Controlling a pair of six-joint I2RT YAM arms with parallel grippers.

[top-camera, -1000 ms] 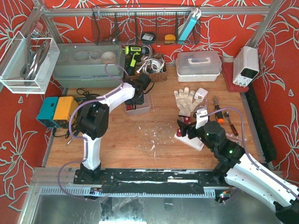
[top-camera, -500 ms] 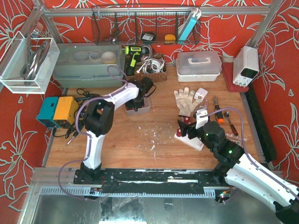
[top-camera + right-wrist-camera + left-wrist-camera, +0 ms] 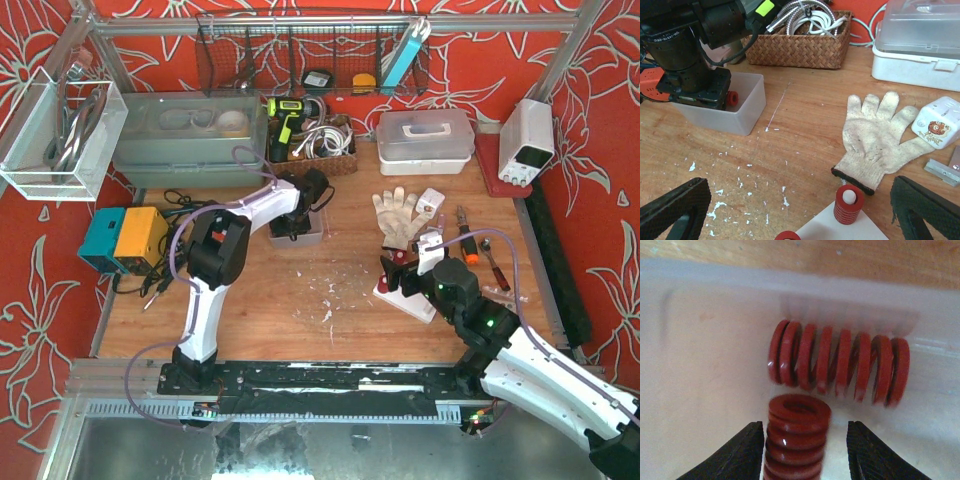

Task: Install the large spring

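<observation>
No text is legible — the white cube's sticker (image 3: 935, 128) is blurred.

The nearer red spring (image 3: 797, 437) is blurred and cut off by the left wrist view's bottom edge. From above, the left arm (image 3: 255, 208) hides what lies in the bin (image 3: 312, 238) near the table's (image 3: 250, 300) far edge. A red piece (image 3: 787, 235) is clipped by the right wrist view's bottom edge.

Left gripper (image 3: 296, 224) down in the clear bin (image 3: 312, 240); right gripper (image 3: 408, 268) over the white plate (image 3: 412, 302)
</observation>
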